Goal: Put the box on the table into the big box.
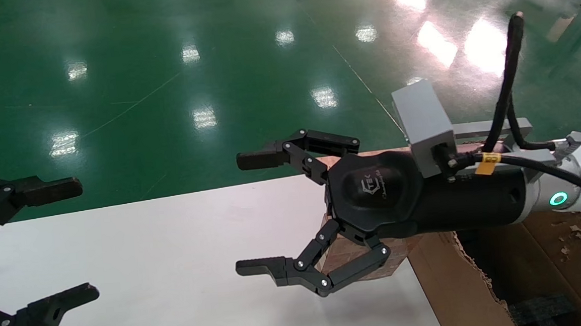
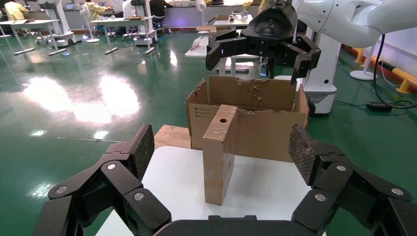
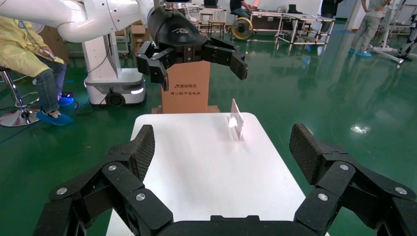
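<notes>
The box stands upright on the white table, its round hole near the top. Right behind it stands the big box, a torn brown carton that in the head view fills the lower right. In the head view only a corner of the box peeks out under my right gripper, which hovers open above it, fingers reaching past it toward the table's middle. My left gripper hangs open at the table's left end, facing the box from a distance. The right wrist view does not show the box.
A flat wooden board lies beside the carton at the table's far corner. A small clear upright plate stands on the table near one edge. Behind the left arm is a brown printed carton. Green floor surrounds the table.
</notes>
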